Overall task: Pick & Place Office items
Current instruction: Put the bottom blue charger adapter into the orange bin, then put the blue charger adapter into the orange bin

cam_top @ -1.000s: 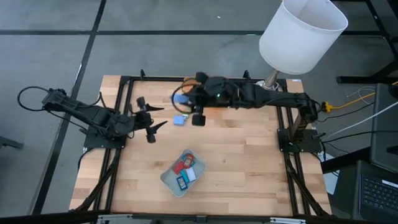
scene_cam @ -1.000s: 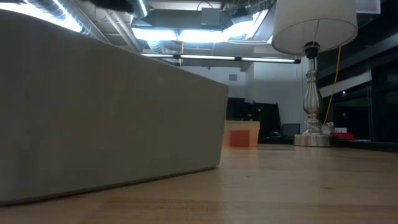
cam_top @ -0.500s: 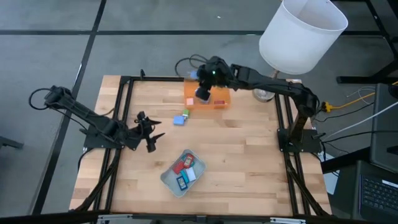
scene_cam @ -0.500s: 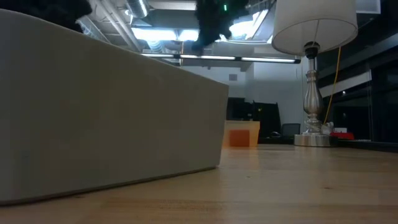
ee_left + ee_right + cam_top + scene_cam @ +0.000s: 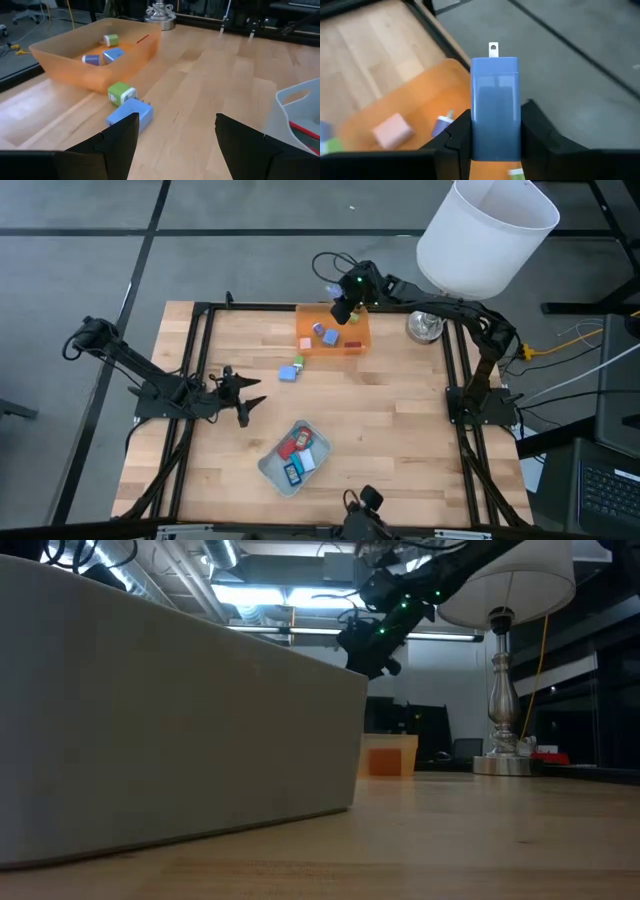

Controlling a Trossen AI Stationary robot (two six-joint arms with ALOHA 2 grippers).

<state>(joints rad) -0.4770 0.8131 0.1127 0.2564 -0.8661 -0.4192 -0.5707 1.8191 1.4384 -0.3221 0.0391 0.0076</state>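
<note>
Clamped between the right gripper (image 5: 495, 145) fingers: a blue block (image 5: 494, 100), metal tab outward, hanging above the orange tray (image 5: 333, 332). Best lowered well inside the tray walls before letting go, clear of the pink block (image 5: 393, 129) below. Farther off, the left gripper (image 5: 175, 135) waits apart, empty; beyond it lie a blue piece (image 5: 130, 116) and a green piece (image 5: 121, 93). Low view is mostly blocked by the grey tray's wall (image 5: 180, 720).

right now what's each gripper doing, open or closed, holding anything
Left gripper: open, empty, low over the table.
Right gripper: shut on a blue block, above the orange tray.
</note>
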